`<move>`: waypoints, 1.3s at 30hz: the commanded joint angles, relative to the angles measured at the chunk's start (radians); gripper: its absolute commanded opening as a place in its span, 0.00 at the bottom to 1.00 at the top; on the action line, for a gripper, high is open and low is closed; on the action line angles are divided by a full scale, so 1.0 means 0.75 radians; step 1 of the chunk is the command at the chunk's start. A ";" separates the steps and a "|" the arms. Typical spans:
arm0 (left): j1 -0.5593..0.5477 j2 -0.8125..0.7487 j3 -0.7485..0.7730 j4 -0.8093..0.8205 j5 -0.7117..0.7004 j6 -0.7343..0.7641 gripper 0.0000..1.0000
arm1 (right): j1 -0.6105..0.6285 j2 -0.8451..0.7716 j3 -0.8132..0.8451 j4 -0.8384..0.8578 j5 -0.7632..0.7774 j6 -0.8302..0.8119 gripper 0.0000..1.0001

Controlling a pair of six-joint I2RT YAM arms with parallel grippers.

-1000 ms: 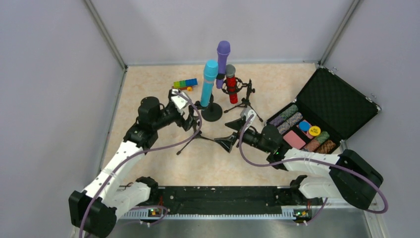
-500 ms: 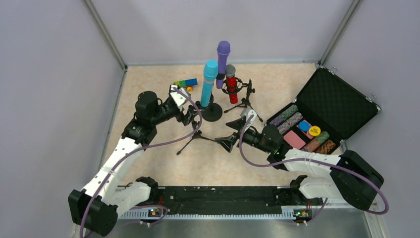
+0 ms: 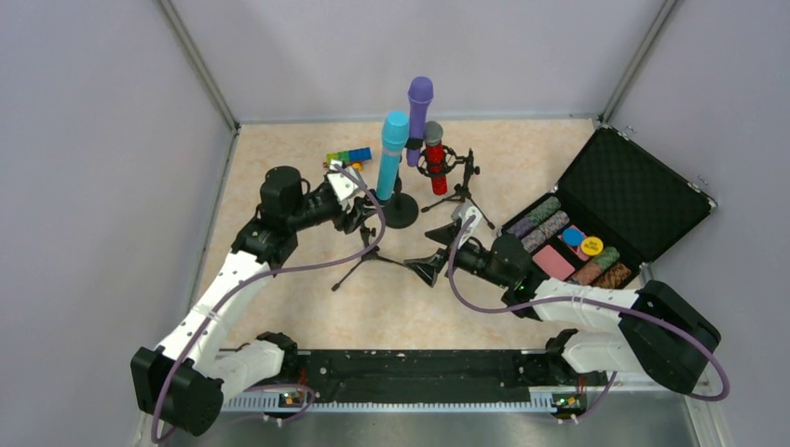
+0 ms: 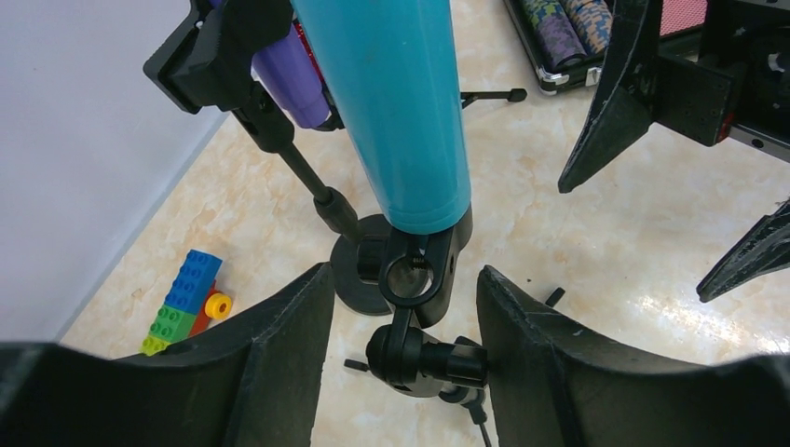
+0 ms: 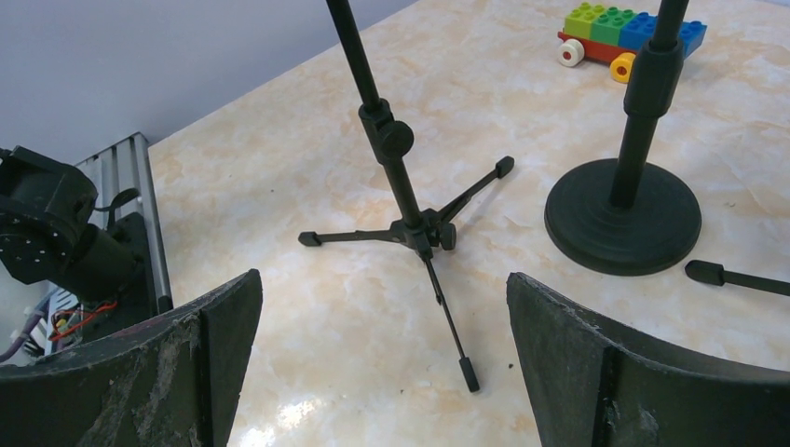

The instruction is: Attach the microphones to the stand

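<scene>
- Three microphones stand upright toward the far side of the table [image 3: 279,168]: the light-blue microphone [image 3: 393,154] in front, the purple microphone [image 3: 419,101] behind it, and the red microphone [image 3: 435,160] to the right on a second tripod [image 3: 463,194].
- The light-blue one sits in a clip [image 4: 445,244] on top of the thin tripod stand [image 3: 369,258]. The purple one seems to belong to the round-base stand [image 3: 399,210].
- The left gripper [image 4: 402,289] is partly open. Its jaws are on both sides of the clip joint with a gap on the left side only, and it holds nothing.
- The right gripper [image 3: 431,251] is wide open and empty, well above the table near the tripod legs.
- Risk: the tall microphone on such a light tripod looks top-heavy. If the left jaws close off-centre or push sideways, I think the stand can tip against the purple microphone.
- Risk: a squeeze on the joint may turn the clip, so the microphone slides out.
- Risk: the right gripper can knock the tripod pole if it goes forward.
</scene>
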 commanded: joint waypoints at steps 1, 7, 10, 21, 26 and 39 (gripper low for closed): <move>0.011 0.013 0.048 0.005 0.036 0.039 0.61 | -0.015 0.021 0.013 0.040 0.012 -0.003 0.99; 0.016 -0.003 0.040 0.014 0.051 0.037 0.25 | -0.015 0.032 0.019 0.038 0.012 -0.001 0.99; 0.015 -0.019 0.023 0.035 0.052 0.024 0.04 | -0.014 0.036 0.022 0.037 0.012 -0.002 0.99; 0.017 -0.074 -0.021 0.173 0.091 -0.142 0.00 | -0.015 0.035 0.034 0.017 0.014 -0.001 0.99; 0.014 -0.078 -0.029 0.225 0.139 -0.233 0.00 | -0.015 0.009 0.034 -0.012 0.031 -0.014 0.99; -0.156 -0.074 0.011 0.216 0.049 -0.238 0.00 | -0.023 -0.030 0.023 -0.060 0.059 -0.037 0.99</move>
